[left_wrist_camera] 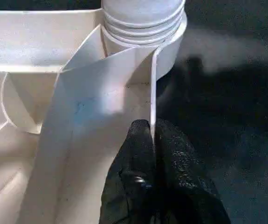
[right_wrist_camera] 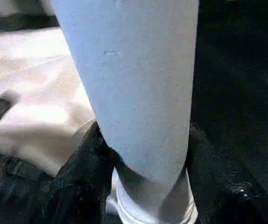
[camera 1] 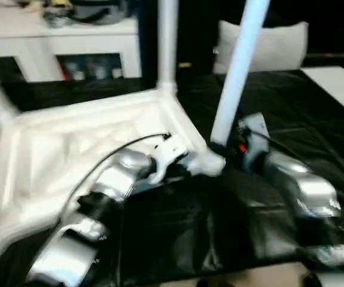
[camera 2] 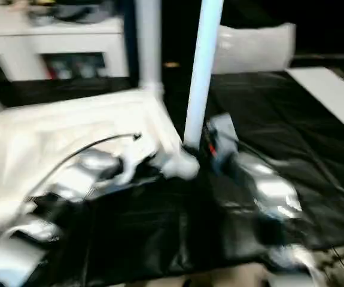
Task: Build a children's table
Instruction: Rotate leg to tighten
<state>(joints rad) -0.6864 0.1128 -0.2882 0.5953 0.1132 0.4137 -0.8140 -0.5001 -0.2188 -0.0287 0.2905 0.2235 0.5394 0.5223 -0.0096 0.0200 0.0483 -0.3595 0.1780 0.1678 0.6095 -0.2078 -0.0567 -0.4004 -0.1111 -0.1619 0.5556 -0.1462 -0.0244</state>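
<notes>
Tabletop (camera 1: 70,149) lies underside up on the black-covered surface (camera 1: 291,113), a leg (camera 1: 237,72) rising from its near right corner socket (camera 1: 210,162). Left wrist view: left pincer (left_wrist_camera: 152,135) is clamped on the tabletop's thin side wall; keep it steady. Right wrist view: right pincer (right_wrist_camera: 145,154) hugs the leg's base; screw it in without tilting.

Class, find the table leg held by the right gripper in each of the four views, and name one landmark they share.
Left eye: leg rises right of centre.
Right eye: leg at centre.
Left wrist: its ribbed foot in the socket.
Right wrist: leg between the right gripper's fingers.
Shared landmark: tabletop's corner socket.
</notes>
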